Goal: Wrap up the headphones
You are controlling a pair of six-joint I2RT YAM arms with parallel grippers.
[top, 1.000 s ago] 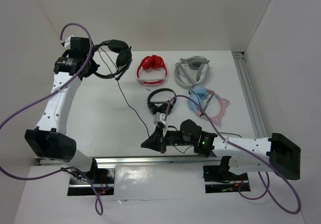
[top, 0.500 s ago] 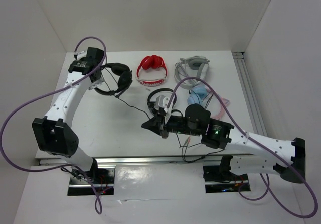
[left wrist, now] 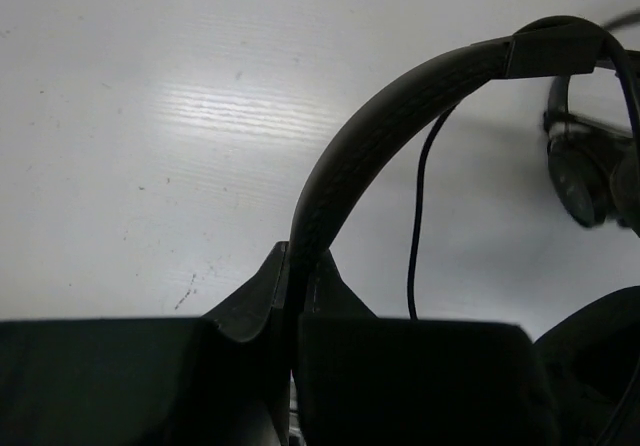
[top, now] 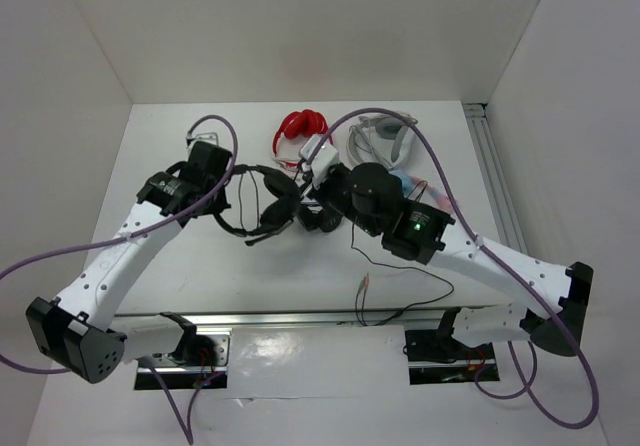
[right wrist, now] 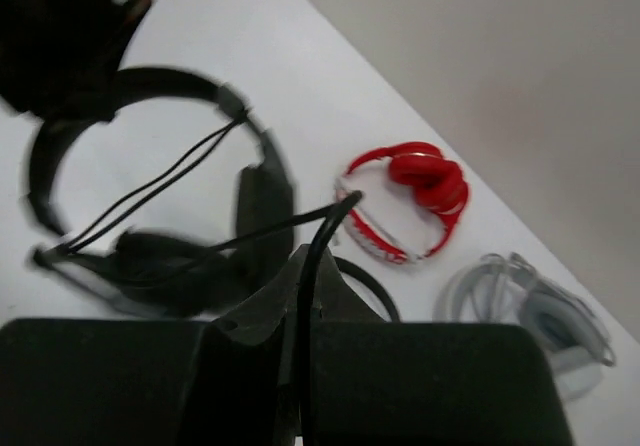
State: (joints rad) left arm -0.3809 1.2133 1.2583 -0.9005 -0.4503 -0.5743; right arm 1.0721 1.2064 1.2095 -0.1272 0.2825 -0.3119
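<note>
Near the middle of the table (top: 190, 266): headphones (top: 262, 204), held between both arms, probably so the cable (right wrist: 318, 228) can be wound around them.
Left hand (left wrist: 297, 271): fingers closed on the headband (left wrist: 400, 96), steadying it.
Right hand (right wrist: 300, 296): pinching the cable; slack trails to the near right.

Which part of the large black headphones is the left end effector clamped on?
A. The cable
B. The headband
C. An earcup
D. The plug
B: the left wrist view shows the left end effector shut on the headband of the headphones; the cable runs through the right end effector instead.
</note>
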